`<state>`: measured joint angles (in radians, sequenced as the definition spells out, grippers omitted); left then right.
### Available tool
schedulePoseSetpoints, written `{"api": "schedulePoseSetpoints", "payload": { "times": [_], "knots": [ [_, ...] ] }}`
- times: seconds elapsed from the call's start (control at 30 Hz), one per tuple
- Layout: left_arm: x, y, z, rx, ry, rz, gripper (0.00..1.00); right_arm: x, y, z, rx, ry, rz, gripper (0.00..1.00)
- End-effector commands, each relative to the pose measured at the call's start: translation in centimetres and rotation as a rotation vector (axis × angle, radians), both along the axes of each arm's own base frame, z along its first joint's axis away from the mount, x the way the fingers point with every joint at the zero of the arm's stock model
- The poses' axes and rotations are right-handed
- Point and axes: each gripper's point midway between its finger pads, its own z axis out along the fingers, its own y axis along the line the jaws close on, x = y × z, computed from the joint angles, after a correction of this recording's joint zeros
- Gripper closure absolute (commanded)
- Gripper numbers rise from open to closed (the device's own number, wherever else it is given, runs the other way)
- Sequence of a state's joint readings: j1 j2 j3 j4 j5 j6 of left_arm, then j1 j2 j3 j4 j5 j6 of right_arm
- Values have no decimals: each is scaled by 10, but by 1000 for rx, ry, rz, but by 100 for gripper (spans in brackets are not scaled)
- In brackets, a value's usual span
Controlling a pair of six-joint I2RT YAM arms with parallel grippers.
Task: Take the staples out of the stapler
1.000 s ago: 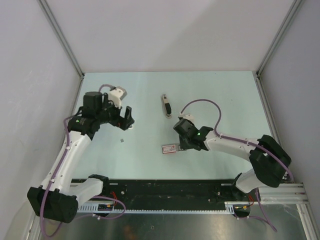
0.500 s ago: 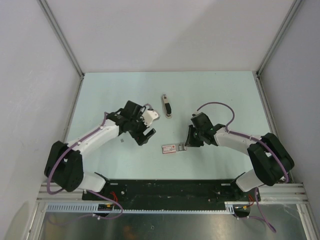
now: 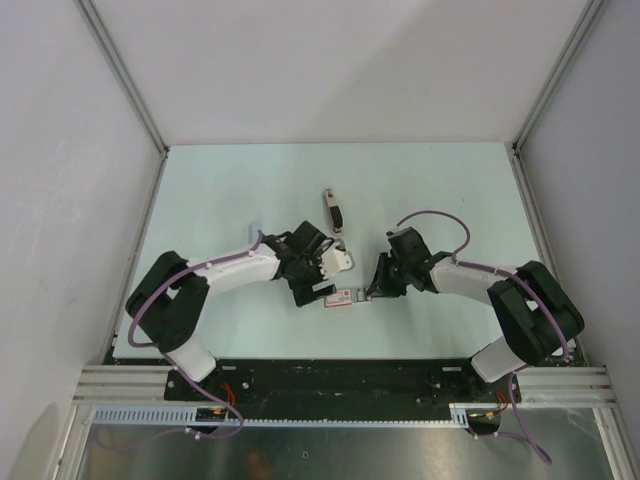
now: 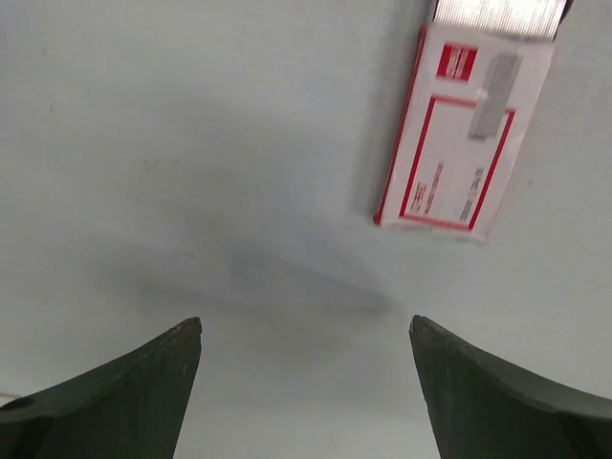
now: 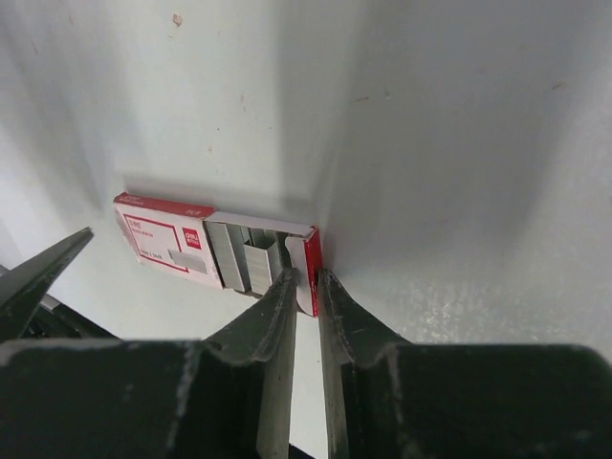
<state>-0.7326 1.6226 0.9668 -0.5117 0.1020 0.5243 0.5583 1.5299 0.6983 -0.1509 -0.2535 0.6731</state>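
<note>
As we are looking down from above, we are seeing the stapler point(image 3: 333, 212) lying flat on the pale green table point(image 3: 220, 190), a bit past the middle, with its black part on top. Nothing is touching it. Both arms are reaching in toward the middle, on the near side of the stapler. Between them a little red and white box point(image 3: 342, 297) is lying flat on the table. Our right gripper point(image 5: 306, 279) is sitting low at the box's open end, and its jaws are squeezing close together on the end flap there. We are seeing shiny grey rows point(image 5: 247, 258) packed inside the open box. Our left gripper point(image 4: 304, 330) is hanging over the bare table near the box's other end, with its jaws standing wide apart and holding nothing. The stapler and the box are lying near each other but not touching
</note>
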Motion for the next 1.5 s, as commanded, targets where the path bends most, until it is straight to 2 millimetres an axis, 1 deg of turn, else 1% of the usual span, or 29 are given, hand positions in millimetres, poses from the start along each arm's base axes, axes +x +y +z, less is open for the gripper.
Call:
{"api": "schedulePoseSetpoints", "payload": {
  "times": [0.0,0.13,0.3,0.43,0.57,1.07,1.27,1.47],
  "knots": [
    [23,-26,14,-35,-92,-38,6,1,8,3,51,-4,20,81],
    [28,-35,11,-36,-104,-46,6,0,11,3,65,0,32,82],
    [33,-41,6,-34,-105,-47,9,-1,16,3,88,9,49,82],
    [34,-41,3,-32,-104,-46,10,-1,19,2,107,14,62,80],
    [34,-42,0,-32,-104,-44,11,-3,25,1,133,22,82,76],
    [32,-45,3,-40,-111,-38,12,-7,41,3,171,47,130,70],
    [31,-42,1,-27,-113,-38,12,-8,36,3,165,59,128,69],
    [31,-41,2,-28,-116,-37,12,-8,30,10,169,49,139,69]
  ]
}}
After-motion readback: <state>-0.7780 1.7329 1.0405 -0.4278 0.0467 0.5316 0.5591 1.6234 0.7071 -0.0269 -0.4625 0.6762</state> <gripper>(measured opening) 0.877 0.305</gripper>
